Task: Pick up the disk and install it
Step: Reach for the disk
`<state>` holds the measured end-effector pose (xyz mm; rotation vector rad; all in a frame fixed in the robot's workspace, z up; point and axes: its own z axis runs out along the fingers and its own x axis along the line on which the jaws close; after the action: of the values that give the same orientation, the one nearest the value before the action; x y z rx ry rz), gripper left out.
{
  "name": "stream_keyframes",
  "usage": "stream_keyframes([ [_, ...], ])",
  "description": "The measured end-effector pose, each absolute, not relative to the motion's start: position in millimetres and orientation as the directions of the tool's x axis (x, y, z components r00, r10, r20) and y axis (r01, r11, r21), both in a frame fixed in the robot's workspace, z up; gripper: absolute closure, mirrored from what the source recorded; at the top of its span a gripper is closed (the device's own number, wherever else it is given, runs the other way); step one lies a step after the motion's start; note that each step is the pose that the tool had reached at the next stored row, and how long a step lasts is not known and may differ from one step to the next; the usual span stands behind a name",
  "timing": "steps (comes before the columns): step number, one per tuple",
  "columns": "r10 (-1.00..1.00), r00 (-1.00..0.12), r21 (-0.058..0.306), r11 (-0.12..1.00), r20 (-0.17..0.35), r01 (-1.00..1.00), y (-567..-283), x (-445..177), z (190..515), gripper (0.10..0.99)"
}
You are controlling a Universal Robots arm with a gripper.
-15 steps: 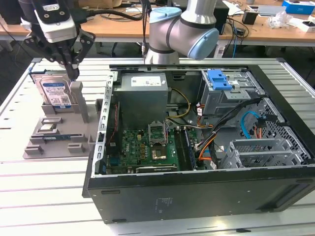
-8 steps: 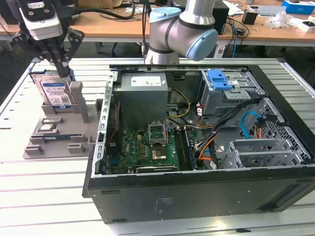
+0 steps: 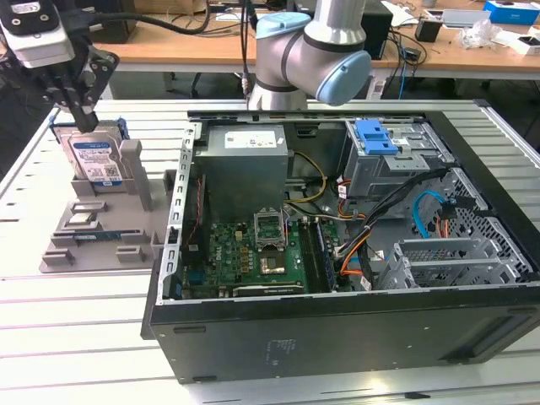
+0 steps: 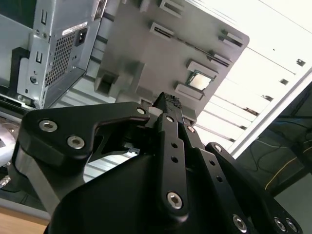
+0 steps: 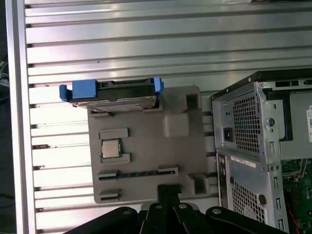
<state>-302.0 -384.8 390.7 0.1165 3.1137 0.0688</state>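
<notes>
1. Your hand (image 3: 84, 118) hangs above the disk (image 3: 94, 160) in the exterior view. It looks drawn together and carries nothing.
2. The disk stands on edge in a slot of the grey holder (image 3: 101, 228) on the desk (image 3: 76, 337), just beside the open computer case (image 3: 337, 337). The first wrist view shows the disk's top edge (image 5: 114, 95) free, with the blue bracket (image 5: 80, 90) wrapping its ends.
3. Expect the disk to be stiff and dense for its size, with smooth metal faces that could slip. It is probably sensitive to knocks.
4. The best hold looks to be across the two flat faces at the exposed top edge, near the middle. The plastic bracket would likely flex, so avoid it.
</notes>
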Motion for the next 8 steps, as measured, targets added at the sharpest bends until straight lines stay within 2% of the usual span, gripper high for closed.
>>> stream_keyframes([
  [8,0.075,-0.997,0.044,0.996,-0.024,0.074,-374,-335,388,0.98],
])
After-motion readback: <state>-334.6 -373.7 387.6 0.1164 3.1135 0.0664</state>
